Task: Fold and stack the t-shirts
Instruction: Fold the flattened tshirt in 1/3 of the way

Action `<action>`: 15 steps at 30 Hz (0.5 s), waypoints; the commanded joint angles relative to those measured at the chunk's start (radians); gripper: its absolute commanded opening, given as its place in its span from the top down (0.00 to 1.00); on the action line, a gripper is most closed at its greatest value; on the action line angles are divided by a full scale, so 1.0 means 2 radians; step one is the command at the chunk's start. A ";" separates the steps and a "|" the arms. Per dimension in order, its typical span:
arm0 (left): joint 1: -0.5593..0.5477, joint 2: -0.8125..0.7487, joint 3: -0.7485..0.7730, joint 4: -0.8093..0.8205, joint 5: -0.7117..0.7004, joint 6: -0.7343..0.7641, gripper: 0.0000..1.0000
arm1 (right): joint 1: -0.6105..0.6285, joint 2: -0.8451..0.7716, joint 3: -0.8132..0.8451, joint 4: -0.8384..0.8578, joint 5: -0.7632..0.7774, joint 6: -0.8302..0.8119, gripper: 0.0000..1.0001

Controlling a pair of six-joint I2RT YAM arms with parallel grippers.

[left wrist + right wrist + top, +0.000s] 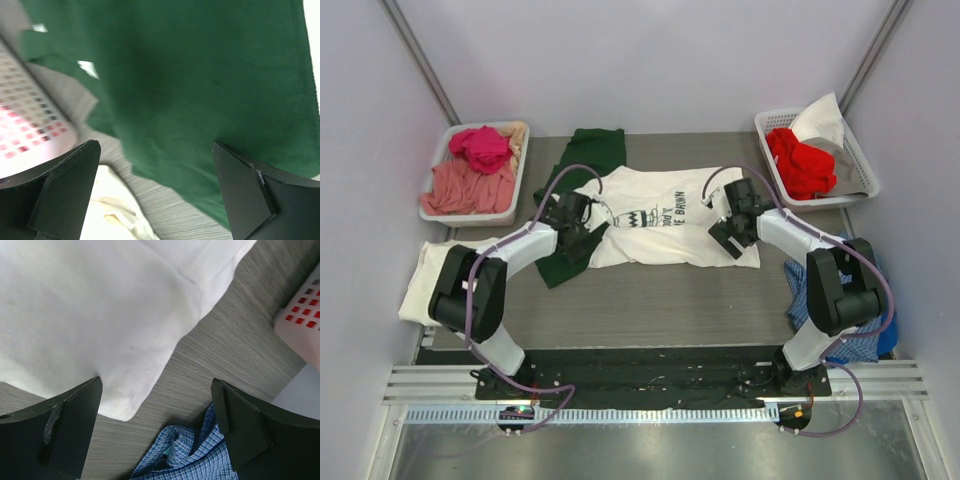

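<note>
Two tees share the table [650,300]: the white printed tee [665,225] lies spread flat in the middle, likely so its sides can be folded in. Its dark green shoulders and sleeves lie at the left, and the cream tee [420,285] is draped over the near left edge, apparently waiting its turn. Both arms flank the white tee, the left gripper [582,232] over green cloth and the right gripper [728,240] above its right hem beside the blue checked cloth [805,290], each with jaws spread wide, grasping nothing.
</note>
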 commanded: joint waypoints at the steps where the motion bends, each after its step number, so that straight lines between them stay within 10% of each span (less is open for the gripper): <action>1: 0.000 0.018 -0.004 0.024 0.011 -0.003 0.00 | -0.001 0.021 -0.005 0.030 -0.006 0.003 0.01; 15: 0.005 0.053 -0.051 0.046 -0.010 0.033 0.00 | -0.004 0.036 -0.076 0.065 0.034 -0.040 0.01</action>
